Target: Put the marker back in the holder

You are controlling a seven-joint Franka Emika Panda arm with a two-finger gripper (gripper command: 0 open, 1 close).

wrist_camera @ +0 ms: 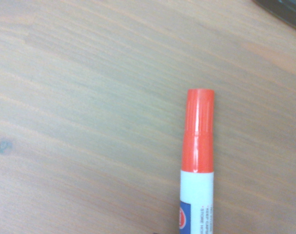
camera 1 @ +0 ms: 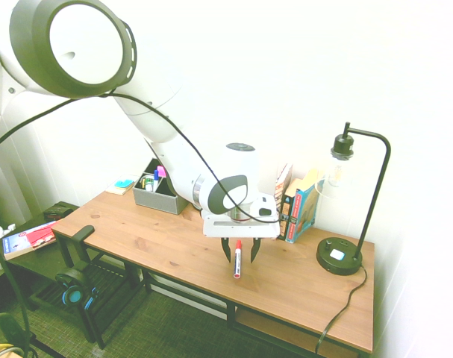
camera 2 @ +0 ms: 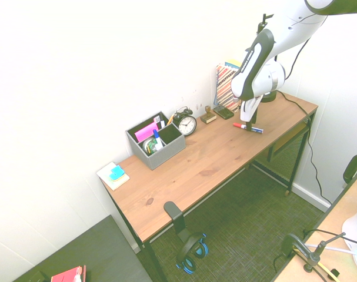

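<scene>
The marker (camera 1: 236, 268), white-barrelled with a red cap, lies flat on the wooden desk (camera 1: 174, 246) toward its lamp end; it also shows on the desk as the marker (camera 2: 249, 127). My gripper (camera 1: 240, 253) is lowered right over it, one finger on each side of the barrel with small gaps showing, so it reads as open around it. The wrist view shows the marker's red cap (wrist_camera: 199, 131) over bare wood. The grey holder (camera 1: 157, 197) stands at the desk's far back corner by the wall, well away from the gripper (camera 2: 250, 120); the holder (camera 2: 166, 148) has pens and a pink item in it.
A black alarm clock (camera 2: 186, 123) stands beside the holder. Books (camera 1: 299, 205) lean against the wall just behind the gripper, and a black desk lamp (camera 1: 339, 255) stands at the desk's end. Sticky notes (camera 2: 114, 174) lie at the other end. Headphones (camera 1: 77, 291) hang on the desk's side.
</scene>
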